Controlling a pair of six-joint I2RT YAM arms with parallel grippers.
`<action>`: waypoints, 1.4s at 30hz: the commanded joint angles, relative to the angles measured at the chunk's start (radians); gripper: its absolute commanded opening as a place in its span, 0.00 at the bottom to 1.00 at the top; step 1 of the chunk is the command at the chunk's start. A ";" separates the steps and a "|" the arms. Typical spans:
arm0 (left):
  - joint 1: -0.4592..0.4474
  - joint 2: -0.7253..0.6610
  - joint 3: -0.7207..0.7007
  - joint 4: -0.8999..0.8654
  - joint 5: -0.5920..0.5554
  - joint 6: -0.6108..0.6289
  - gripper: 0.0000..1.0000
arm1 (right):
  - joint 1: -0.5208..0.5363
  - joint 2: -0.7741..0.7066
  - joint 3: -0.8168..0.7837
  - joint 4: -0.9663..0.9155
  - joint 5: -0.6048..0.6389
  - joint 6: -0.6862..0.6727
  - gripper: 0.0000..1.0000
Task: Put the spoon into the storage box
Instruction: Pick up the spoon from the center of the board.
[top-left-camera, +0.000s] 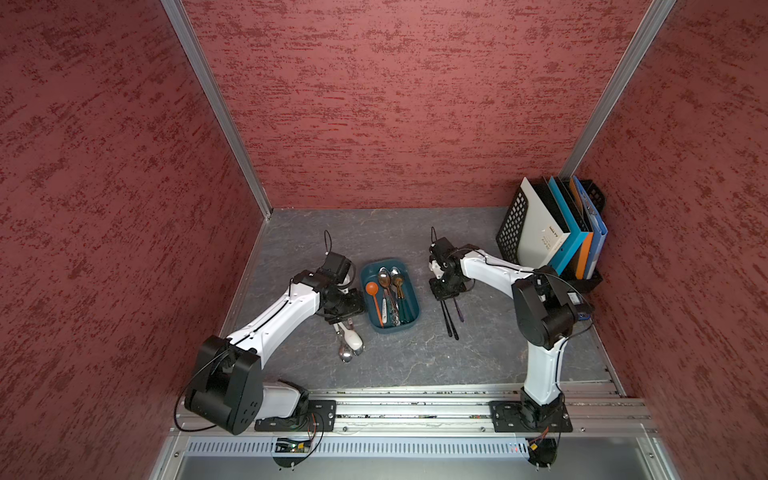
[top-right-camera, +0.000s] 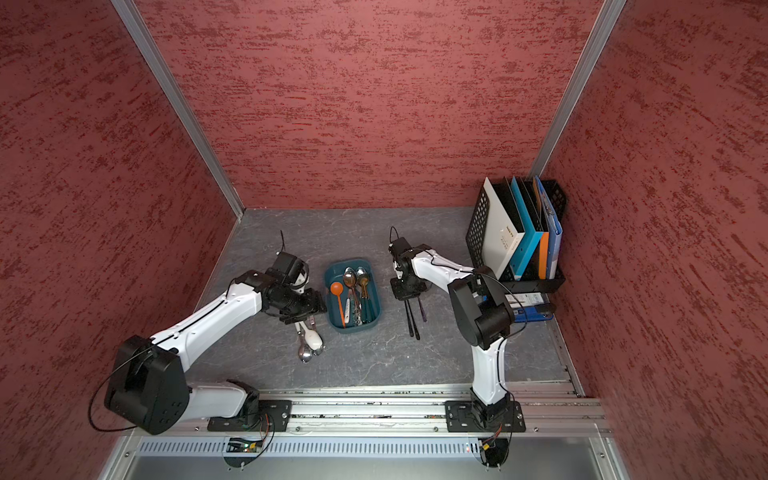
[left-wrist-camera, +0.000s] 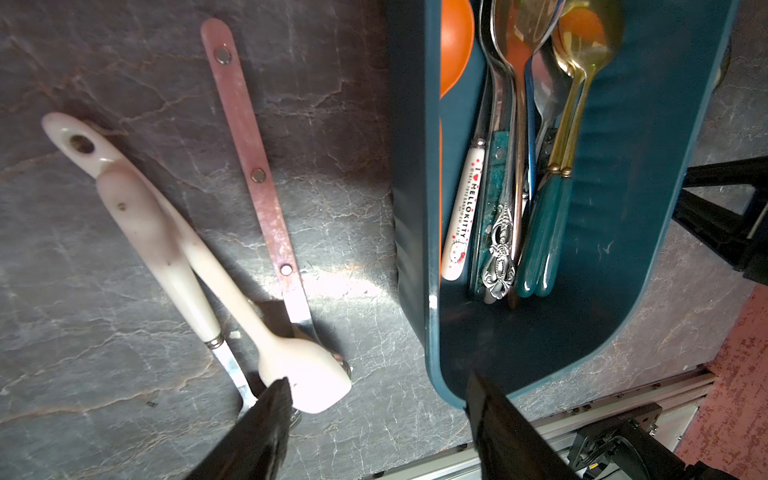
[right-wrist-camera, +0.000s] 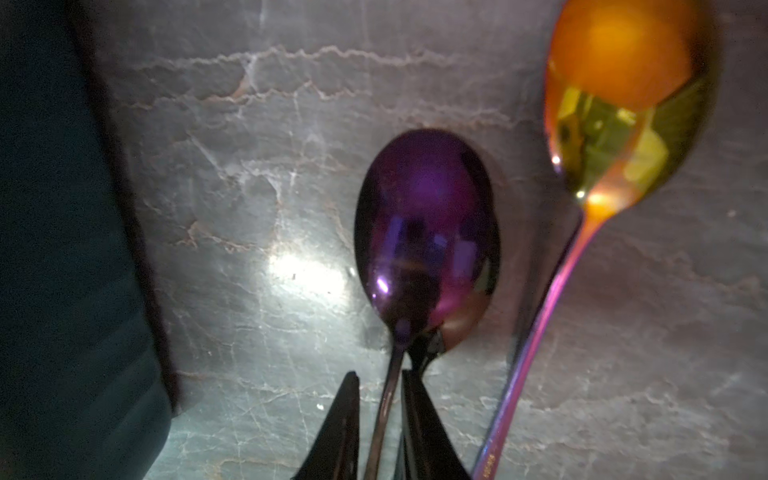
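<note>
The storage box (top-left-camera: 412, 300) (top-right-camera: 374, 300) is a dark teal tray at the table's middle, and several spoons lie in it. My right gripper (right-wrist-camera: 381, 375) (top-left-camera: 446, 297) is just right of the box and low over the table. It is slightly open around the thin handle of a dark purple spoon (right-wrist-camera: 424, 224), whose bowl lies on the table over a second bowl. A gold-and-pink spoon (right-wrist-camera: 623, 104) lies beside it. My left gripper (left-wrist-camera: 378, 380) (top-left-camera: 341, 319) hangs open and empty between the box (left-wrist-camera: 623, 208) and a white spoon (left-wrist-camera: 220, 282).
A cream-handled spoon (left-wrist-camera: 158, 241) and a pink-handled one (left-wrist-camera: 253, 166) lie by the white spoon, left of the box. A black mesh rack of folders (top-left-camera: 552, 232) stands at the back right. The metal rail (top-left-camera: 415, 407) runs along the front edge.
</note>
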 joint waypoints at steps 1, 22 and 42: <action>-0.001 -0.001 -0.004 0.008 -0.003 0.013 0.70 | 0.011 0.040 -0.014 0.015 0.022 0.017 0.22; 0.062 -0.033 0.017 -0.013 -0.007 0.044 0.70 | 0.024 0.004 0.009 0.014 0.016 0.052 0.07; 0.212 -0.188 -0.112 0.070 0.098 0.023 0.71 | 0.064 -0.070 0.282 -0.171 -0.076 0.097 0.06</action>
